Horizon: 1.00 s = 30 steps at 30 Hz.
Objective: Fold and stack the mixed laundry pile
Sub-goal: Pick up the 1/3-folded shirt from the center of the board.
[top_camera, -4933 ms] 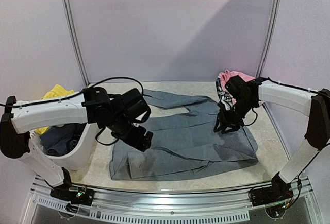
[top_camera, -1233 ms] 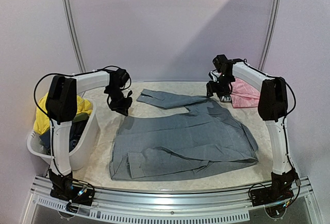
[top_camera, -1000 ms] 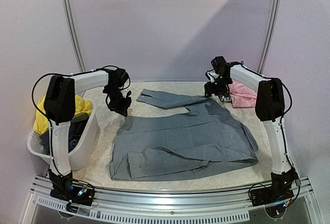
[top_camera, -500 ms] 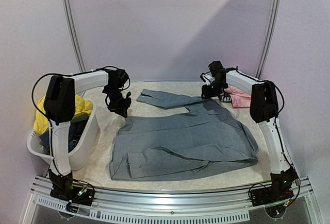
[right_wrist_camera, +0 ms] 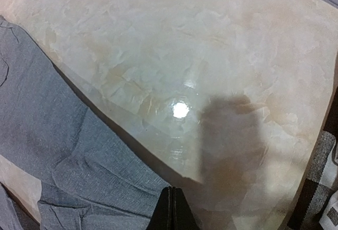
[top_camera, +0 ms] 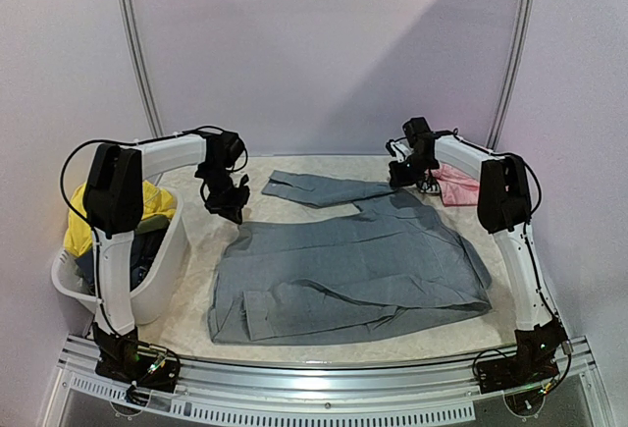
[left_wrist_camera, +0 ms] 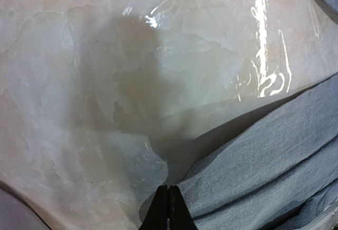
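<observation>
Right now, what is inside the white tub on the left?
A yellow garment lies on top, with dark blue cloth beneath. Anything deeper is hidden by them and the tub wall.

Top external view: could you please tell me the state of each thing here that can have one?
Grey long-sleeved shirt: spread flat on the table, not yet folded up.
Left tool: shut, at the shirt's edge; whether it pinches cloth is unclear.
Right tool: shut, at the shirt's edge; grip likewise unclear.
White tub: upright, holding garments.
Yellow shorts: crumpled in the tub.
Pink garment: bunched, far right.
</observation>
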Motion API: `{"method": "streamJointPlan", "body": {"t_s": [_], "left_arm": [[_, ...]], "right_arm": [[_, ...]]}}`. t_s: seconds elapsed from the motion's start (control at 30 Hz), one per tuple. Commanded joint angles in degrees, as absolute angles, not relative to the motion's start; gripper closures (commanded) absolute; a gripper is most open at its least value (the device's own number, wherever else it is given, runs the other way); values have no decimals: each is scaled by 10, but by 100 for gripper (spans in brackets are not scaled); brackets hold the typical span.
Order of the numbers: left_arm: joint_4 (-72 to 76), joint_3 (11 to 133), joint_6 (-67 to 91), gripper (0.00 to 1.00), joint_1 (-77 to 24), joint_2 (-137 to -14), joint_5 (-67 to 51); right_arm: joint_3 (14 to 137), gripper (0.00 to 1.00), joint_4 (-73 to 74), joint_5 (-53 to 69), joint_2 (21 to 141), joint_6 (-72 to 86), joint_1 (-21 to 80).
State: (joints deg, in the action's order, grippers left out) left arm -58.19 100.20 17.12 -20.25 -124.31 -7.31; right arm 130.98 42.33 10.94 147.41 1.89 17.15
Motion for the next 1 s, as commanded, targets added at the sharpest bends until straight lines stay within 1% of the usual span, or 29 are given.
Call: {"method": "streamJointPlan", "body": {"t_s": [0.0,0.37,0.97], "left_arm": [[-587,1002,170,100,-204,-1211,-71],[-580,987,155,100,-204,-1156,-62],[-528,890,147,100,-204,-1072,-87]], "right_arm": [[1305,100,416,137,1443,33,169],[1252,100,426,148,1337,38,169],[1123,100,429,160,1205,39,169]]}}
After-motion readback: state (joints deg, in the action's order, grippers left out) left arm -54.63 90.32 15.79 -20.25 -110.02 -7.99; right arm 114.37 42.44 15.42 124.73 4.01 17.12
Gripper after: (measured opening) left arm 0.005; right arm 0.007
